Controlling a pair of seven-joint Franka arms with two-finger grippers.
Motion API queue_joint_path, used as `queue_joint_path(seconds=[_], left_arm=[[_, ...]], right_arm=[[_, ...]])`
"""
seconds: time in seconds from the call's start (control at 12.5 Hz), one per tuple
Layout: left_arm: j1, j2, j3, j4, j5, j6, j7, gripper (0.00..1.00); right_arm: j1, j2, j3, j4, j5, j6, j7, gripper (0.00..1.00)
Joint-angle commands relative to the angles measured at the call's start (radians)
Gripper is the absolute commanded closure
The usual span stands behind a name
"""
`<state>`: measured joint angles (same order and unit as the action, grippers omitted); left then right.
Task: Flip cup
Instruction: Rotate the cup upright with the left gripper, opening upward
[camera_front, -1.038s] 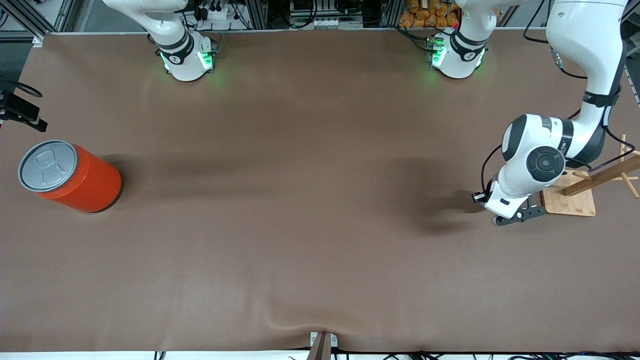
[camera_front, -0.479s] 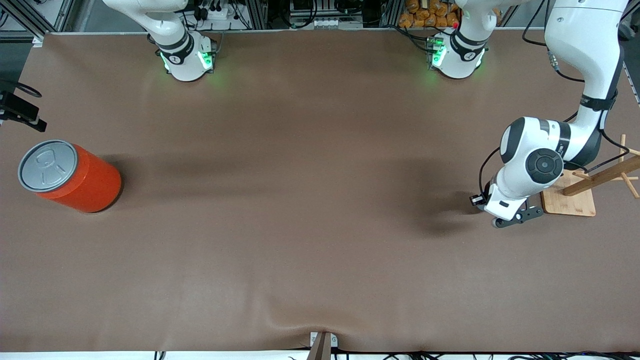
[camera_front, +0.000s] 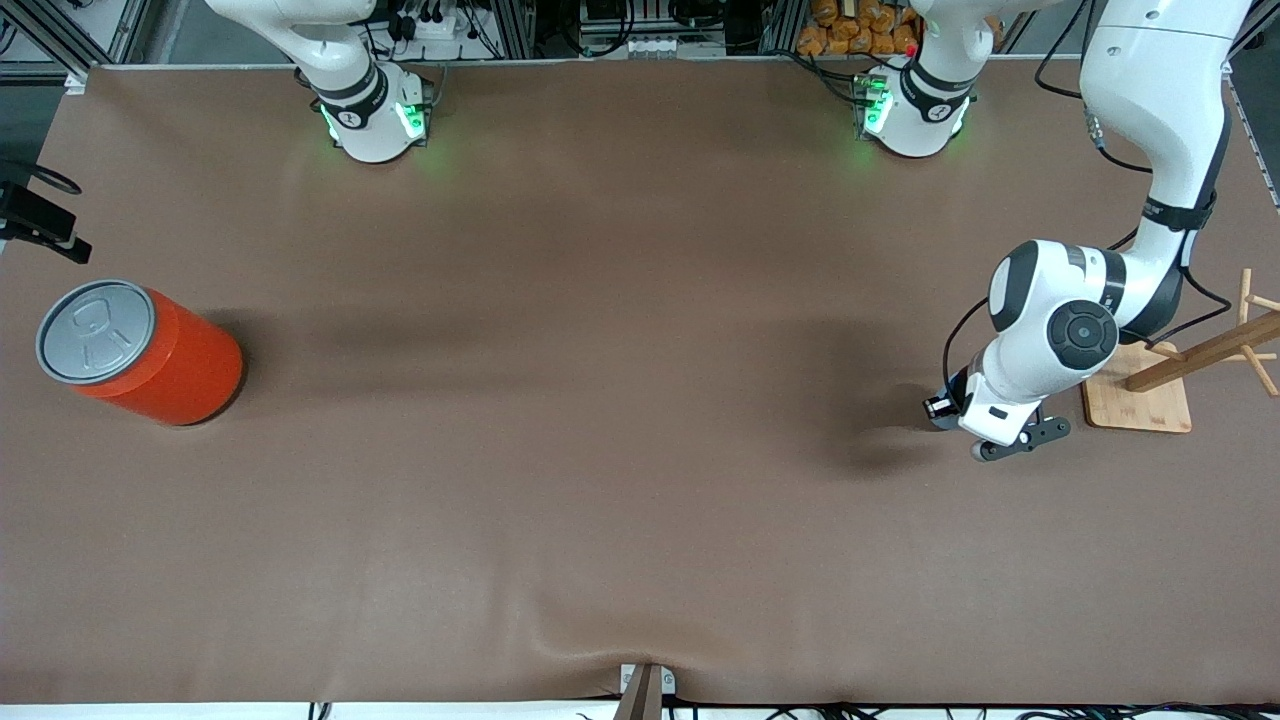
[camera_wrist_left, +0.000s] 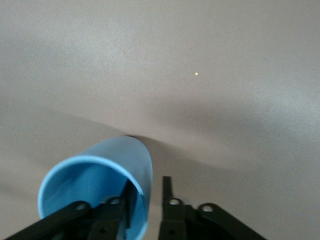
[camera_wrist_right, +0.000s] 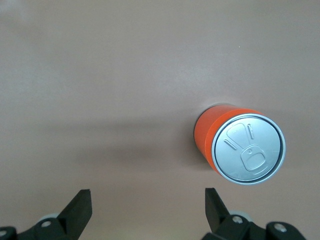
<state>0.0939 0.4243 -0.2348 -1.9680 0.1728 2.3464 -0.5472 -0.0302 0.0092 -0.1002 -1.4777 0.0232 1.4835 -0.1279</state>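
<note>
The cup is a small light-blue tumbler, deeper blue inside. It shows only in the left wrist view, base on the brown cloth and mouth toward the camera. My left gripper straddles its rim. One finger is inside the cup and the other finger is outside, with a gap to the wall, so the jaws are open. In the front view the left gripper is low over the cloth beside the wooden stand, and the arm hides the cup. My right gripper hangs open and empty above the cloth near the orange can.
A large orange can with a grey pull-tab lid stands at the right arm's end of the table; the orange can also shows in the right wrist view. A wooden stand with slanted pegs sits at the left arm's end.
The left arm's hand has slid a little away from the wooden stand, toward the middle of the table. The right arm and the orange can have not moved.
</note>
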Motion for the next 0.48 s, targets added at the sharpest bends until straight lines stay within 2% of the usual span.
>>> queue_joint_path(seconds=[0.0,0.16,0.4], left_arm=[[-0.013,-0.037,-0.018,0.043,-0.015,-0.012,-0.016,0.00],[-0.013,-0.129,-0.020,0.060,-0.015,-0.063,-0.011,0.00],[-0.005,-0.226,-0.018,0.190,-0.015,-0.336,0.003,0.00]], right_arm=[[-0.014,-0.005,0.007,0.010,0.014,-0.008,-0.001,0.00],[-0.014,-0.005,0.008,0.010,0.014,-0.008,-0.001,0.00],[-0.014,-0.005,0.008,0.010,0.014,-0.008,-0.001,0.00]])
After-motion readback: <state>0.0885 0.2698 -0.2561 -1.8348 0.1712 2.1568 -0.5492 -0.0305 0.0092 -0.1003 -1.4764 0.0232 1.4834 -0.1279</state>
